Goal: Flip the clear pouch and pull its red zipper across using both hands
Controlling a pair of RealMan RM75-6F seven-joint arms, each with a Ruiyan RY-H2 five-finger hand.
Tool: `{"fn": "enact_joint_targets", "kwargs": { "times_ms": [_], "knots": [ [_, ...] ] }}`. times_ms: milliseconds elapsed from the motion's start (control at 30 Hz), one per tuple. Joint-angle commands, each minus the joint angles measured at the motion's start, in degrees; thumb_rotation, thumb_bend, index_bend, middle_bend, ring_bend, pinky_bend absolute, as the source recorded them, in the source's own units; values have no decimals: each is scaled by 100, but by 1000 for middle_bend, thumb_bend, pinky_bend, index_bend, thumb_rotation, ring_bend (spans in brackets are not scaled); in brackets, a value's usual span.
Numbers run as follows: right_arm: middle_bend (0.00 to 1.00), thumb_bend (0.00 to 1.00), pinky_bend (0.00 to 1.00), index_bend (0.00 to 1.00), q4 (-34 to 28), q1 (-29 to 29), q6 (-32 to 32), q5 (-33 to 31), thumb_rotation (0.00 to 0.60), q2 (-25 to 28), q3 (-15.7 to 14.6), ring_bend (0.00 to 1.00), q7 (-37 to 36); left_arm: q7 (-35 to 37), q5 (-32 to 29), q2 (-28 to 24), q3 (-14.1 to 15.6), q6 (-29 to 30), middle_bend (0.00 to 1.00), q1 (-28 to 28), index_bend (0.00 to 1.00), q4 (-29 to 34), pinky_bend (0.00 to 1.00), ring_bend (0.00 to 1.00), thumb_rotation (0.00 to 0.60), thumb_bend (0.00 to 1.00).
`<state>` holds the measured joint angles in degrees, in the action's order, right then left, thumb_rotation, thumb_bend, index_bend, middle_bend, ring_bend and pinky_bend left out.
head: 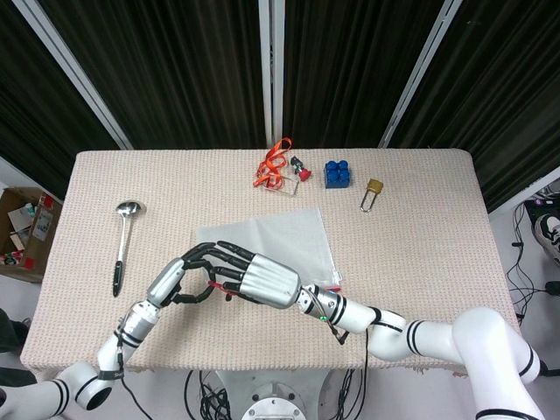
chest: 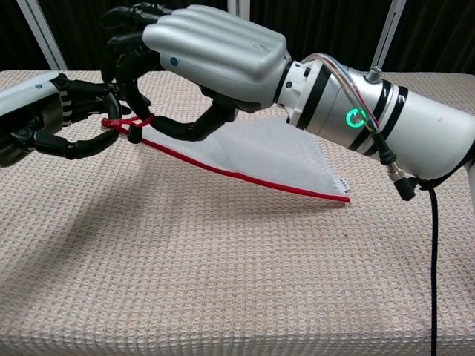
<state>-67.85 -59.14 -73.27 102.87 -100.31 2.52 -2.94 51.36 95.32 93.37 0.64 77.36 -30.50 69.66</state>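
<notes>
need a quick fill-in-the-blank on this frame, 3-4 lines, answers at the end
The clear pouch has a zipper edge coloured ____.
The right hand pinches the zipper's ____ end, seen from the chest view.
On the table's left side lies a metal ____.
Between the lanyard and the padlock sits a ____ toy brick.

Answers: red; left; ladle; blue

My right hand (chest: 215,55) has a glossy silver shell with matt black fingers (chest: 122,44). The clear pouch (head: 276,245) looks like thin, finely textured plastic film, edged by a red zipper (chest: 245,178). The table (chest: 223,282) wears rough, matt beige woven cloth. The ladle (head: 122,245) shines like polished metal.
</notes>
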Motion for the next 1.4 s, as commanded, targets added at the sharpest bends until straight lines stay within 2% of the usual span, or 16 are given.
{"fn": "enact_joint_targets", "kwargs": {
  "times_ms": [33,300,700,1067,1400],
  "knots": [
    [235,475,0,903,5,85,-83,78,600,17,-54,0,120,185,-9,38,-1,46,241,14,643,-32,141,106,600,433],
    [235,474,0,904,68,195,-130,131,600,10,-38,0,286,823,-46,90,-16,144,254,47,659,-45,142,112,600,451],
    [232,472,0,904,312,19,-95,109,600,-413,265,0,152,1542,20,85,-55,219,254,-43,677,41,142,112,600,458],
    [232,470,0,904,490,78,-120,96,600,-487,236,0,106,2846,-4,85,-59,349,265,-47,705,35,142,112,600,481],
    [232,470,0,905,489,139,-202,134,600,-410,214,0,130,3334,-65,149,-59,334,265,-47,718,-122,142,112,600,485]
  ]
}}
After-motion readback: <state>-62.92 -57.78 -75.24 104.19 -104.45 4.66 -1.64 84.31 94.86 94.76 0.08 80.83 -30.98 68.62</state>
